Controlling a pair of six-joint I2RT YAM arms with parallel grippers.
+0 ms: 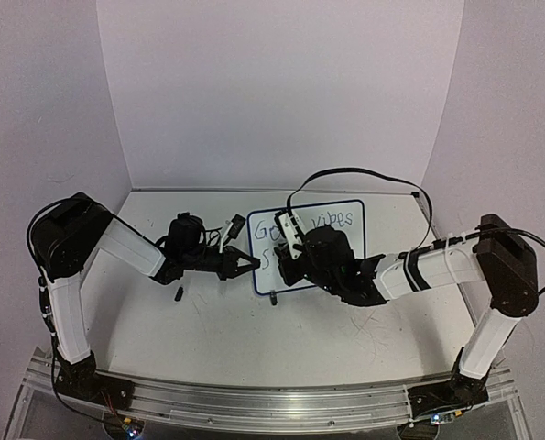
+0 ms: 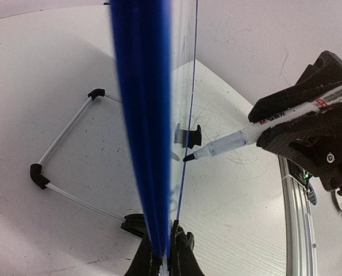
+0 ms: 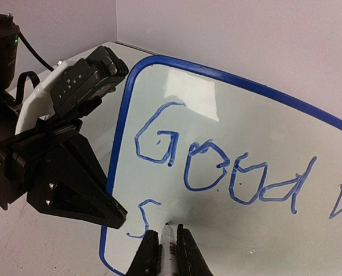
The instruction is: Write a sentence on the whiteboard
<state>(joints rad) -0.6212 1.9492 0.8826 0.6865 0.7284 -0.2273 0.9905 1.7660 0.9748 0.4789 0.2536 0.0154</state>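
The whiteboard [image 1: 345, 247] with its blue frame stands tilted at mid-table. My left gripper [image 1: 252, 263] is shut on its left edge; the left wrist view shows the blue edge [image 2: 142, 115] running up from my closed fingertips [image 2: 166, 253]. My right gripper [image 1: 290, 249] is shut on a white marker [image 3: 169, 248], its tip touching the board just right of a blue "S" [image 3: 141, 218]. Above that, the sentence [image 3: 216, 169] reads "Good", and "vibes" [image 1: 334, 221] shows in the top view. The marker [image 2: 239, 138] also shows in the left wrist view.
A small black cap-like piece [image 1: 178, 294] lies on the table left of the board. One black foot [image 1: 274, 297] sits at the board's lower edge. A thin white rod frame with black corners [image 2: 61, 138] lies behind the board. An aluminium rail [image 1: 272, 401] runs along the near edge.
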